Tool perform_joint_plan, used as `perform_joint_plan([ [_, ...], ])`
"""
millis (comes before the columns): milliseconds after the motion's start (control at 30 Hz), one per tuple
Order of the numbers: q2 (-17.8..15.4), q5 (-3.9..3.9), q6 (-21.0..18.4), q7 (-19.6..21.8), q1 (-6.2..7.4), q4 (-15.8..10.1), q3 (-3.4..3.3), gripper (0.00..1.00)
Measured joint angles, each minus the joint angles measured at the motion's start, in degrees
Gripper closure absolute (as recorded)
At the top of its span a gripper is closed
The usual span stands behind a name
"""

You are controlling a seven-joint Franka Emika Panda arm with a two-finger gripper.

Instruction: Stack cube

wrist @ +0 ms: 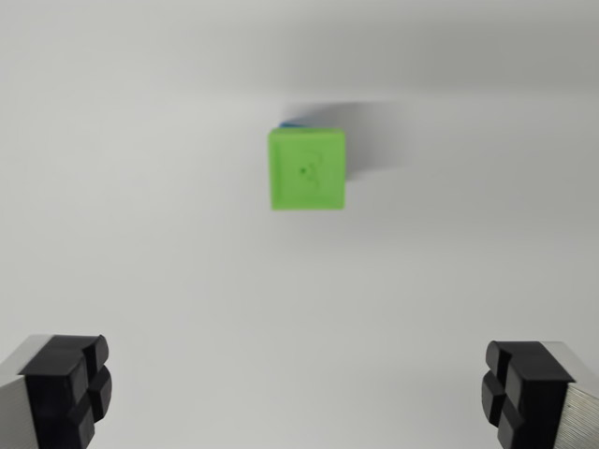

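A green cube (308, 169) lies on the white surface, in the upper middle of the wrist view. A thin sliver of a blue cube (292, 123) shows at its top edge, so the green one appears to sit on top of it; most of the blue cube is hidden. My gripper (299, 393) hangs well above them, open wide, with nothing between the fingers. One black fingertip pad (70, 388) fills the lower left corner and the other pad (519, 393) the lower right corner.
The white table surface (140, 234) spreads all around the cubes. A soft shadow (374, 140) falls to the right of the stack.
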Motion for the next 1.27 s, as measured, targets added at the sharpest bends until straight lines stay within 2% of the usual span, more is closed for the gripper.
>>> perform_joint_plan([
  [400,-0.3,0.00,-2.2,0.0,0.00,1.8,0.00,0.00],
  [1267,-0.3,0.00,-2.2,0.0,0.00,1.9,0.00,0.00],
])
